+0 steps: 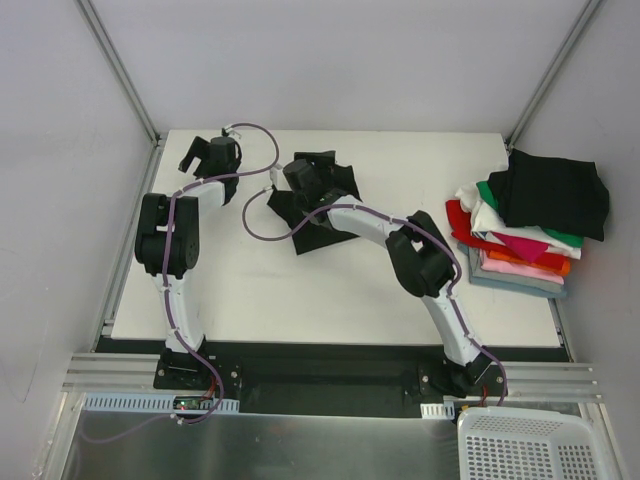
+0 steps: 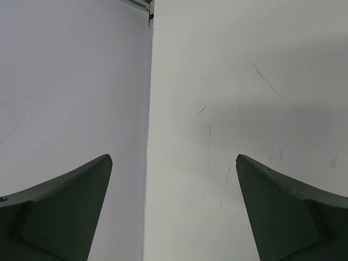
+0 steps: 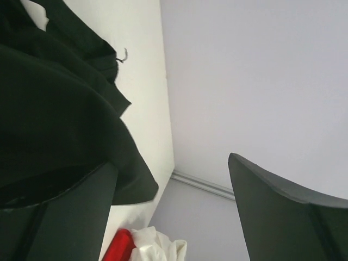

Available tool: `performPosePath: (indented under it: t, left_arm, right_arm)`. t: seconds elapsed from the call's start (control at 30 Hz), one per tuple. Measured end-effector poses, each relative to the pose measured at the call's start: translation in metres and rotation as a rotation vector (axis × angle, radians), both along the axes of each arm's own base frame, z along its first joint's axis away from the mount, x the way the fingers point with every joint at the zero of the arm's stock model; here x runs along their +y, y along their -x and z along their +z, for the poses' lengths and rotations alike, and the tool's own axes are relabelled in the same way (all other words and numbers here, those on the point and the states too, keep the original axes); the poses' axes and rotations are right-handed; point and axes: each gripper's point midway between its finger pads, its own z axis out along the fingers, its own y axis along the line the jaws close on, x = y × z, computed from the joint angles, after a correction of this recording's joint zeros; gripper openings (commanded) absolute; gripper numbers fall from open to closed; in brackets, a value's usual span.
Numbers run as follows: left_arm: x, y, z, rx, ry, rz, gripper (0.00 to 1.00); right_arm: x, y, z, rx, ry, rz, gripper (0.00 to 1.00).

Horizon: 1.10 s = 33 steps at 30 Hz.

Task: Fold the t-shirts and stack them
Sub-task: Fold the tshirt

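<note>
Reach favours our right gripper (image 1: 303,172), we reckon: it hangs jaws-apart right over the crumpled black tee (image 1: 305,236) (nothing pinched), with the left gripper (image 1: 207,152) wide open off to the tee's left.

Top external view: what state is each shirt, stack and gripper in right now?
black t-shirt: crumpled on the table, not folded flat.
stack of t-shirts: folded, piled at the table's right edge, black one on top.
left gripper: open, holding nothing.
right gripper: open, black cloth lying against it.

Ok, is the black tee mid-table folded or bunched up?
Bunched up: the black tee lies in an uneven heap, jagged corners sticking out.
</note>
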Motion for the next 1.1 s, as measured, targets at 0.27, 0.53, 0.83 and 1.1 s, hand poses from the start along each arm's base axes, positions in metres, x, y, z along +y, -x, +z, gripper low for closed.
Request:
performPosePath:
  t: [0.27, 0.53, 0.83, 1.1]
  left_arm:
    - [0.0, 0.002, -0.001, 0.005, -0.001, 0.0, 0.99]
    - [0.001, 0.005, -0.002, 0.01, -0.002, 0.0, 0.99]
    - [-0.007, 0.018, 0.013, 0.012, 0.041, -0.021, 0.99]
    - [-0.118, 0.06, 0.066, 0.015, 0.185, -0.329, 0.99]
  right_arm:
    - [-0.006, -0.013, 0.027, -0.124, 0.034, -0.016, 0.86]
    - [-0.013, -0.012, 0.03, -0.149, 0.061, -0.03, 0.87]
    - [-0.043, 0.015, 0.049, -0.145, 0.049, -0.066, 0.88]
    - [-0.09, 0.059, 0.095, -0.036, -0.191, -0.162, 0.96]
